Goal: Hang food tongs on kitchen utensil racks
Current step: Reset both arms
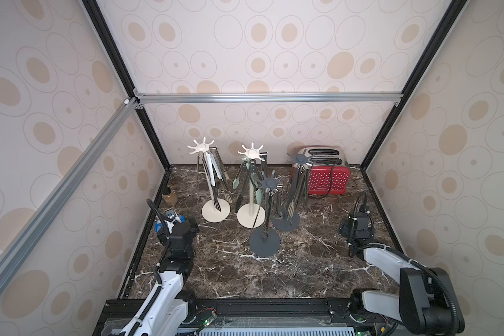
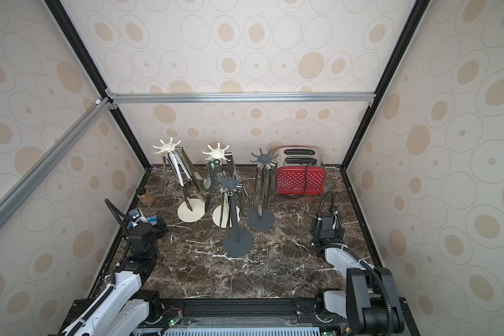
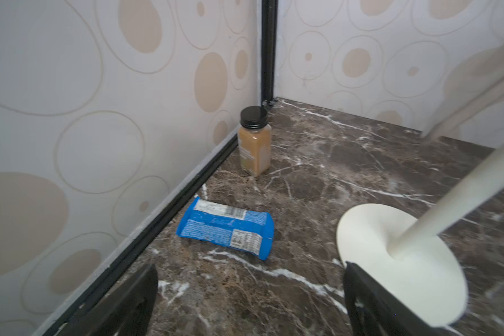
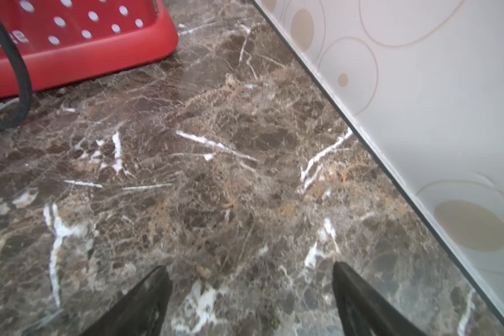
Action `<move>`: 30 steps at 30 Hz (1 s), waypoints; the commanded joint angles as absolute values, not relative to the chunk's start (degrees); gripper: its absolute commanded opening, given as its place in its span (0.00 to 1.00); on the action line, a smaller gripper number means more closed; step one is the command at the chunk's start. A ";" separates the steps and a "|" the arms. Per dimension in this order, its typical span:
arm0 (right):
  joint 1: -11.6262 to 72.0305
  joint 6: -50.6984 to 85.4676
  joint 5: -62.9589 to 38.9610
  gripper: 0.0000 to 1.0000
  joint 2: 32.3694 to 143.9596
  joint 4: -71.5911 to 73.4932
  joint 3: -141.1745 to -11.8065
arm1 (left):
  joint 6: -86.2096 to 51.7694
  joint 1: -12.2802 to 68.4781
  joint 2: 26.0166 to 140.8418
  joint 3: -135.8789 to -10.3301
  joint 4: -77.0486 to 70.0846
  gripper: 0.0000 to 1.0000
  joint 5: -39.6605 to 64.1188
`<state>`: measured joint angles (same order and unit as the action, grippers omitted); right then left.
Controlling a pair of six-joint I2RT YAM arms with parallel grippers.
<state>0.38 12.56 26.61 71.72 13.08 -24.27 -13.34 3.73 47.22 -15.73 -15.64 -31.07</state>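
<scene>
Four kitchen utensil racks stand at the back middle in both top views. Two are cream-white (image 1: 216, 189) (image 1: 250, 192) and two dark grey (image 1: 266, 209) (image 1: 298, 163). Food tongs hang from all their crowns: steel ones (image 1: 213, 174) on the left cream rack, green-tipped ones (image 1: 235, 181) on its neighbour. My left gripper (image 3: 249, 267) is open and empty, well above the marble. The left cream rack's base (image 3: 370, 232) lies beside one finger. My right gripper (image 4: 249, 269) is open and empty over bare marble near the right wall.
A red and silver toaster (image 1: 326, 174) stands at the back right, its black cord (image 4: 18, 72) trailing on the counter. A brown spice jar (image 3: 255, 142) and a blue packet (image 3: 227, 229) lie by the left wall. Patterned walls enclose the marble counter (image 1: 303, 270).
</scene>
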 commanded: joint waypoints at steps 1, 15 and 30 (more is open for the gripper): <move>0.31 8.52 26.53 0.90 72.40 25.75 -22.95 | -7.70 3.42 51.57 -14.82 -27.58 0.99 -37.06; 0.35 2.09 3.98 0.88 87.47 70.47 -11.06 | -2.46 3.25 83.06 -19.73 -52.61 0.99 -24.14; 0.77 0.61 1.58 0.92 87.88 44.74 -24.23 | -3.34 -0.13 88.41 -24.26 -48.26 0.99 -14.59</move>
<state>0.43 1.78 2.13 87.74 50.09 -23.55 -3.22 0.45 88.79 -22.96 -50.02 -17.04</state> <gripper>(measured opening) 0.911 0.989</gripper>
